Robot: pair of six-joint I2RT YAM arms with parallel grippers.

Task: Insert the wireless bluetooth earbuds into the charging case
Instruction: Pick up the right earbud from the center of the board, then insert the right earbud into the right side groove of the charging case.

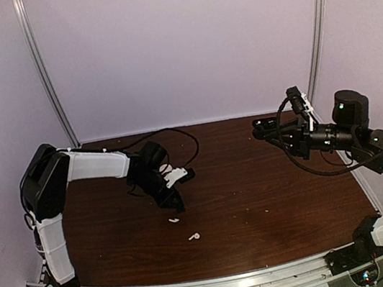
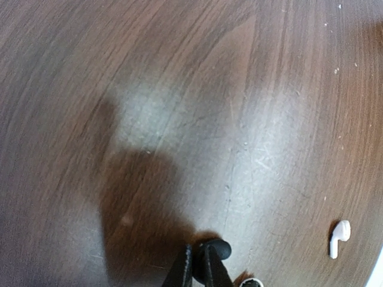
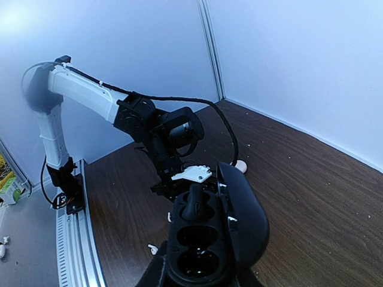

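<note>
My right gripper (image 3: 200, 280) is shut on the charging case (image 3: 200, 254), a glossy black shell held up over the right side of the table (image 1: 262, 130). Its lid (image 3: 245, 215) stands open. One black earbud (image 3: 192, 206) sits in the far socket and the near socket is empty. My left gripper (image 2: 200, 250) points down at the wood left of centre (image 1: 174, 203). Its fingers are closed on the other small black earbud (image 2: 219, 247), right at the tabletop.
Two white stemmed earbuds (image 1: 174, 220) (image 1: 194, 236) lie loose just in front of the left gripper, and one (image 2: 339, 238) shows in the left wrist view. A pale pink round case (image 3: 240, 166) rests behind the left arm. Black cable (image 1: 175, 133) loops over the back of the brown table (image 1: 274, 203).
</note>
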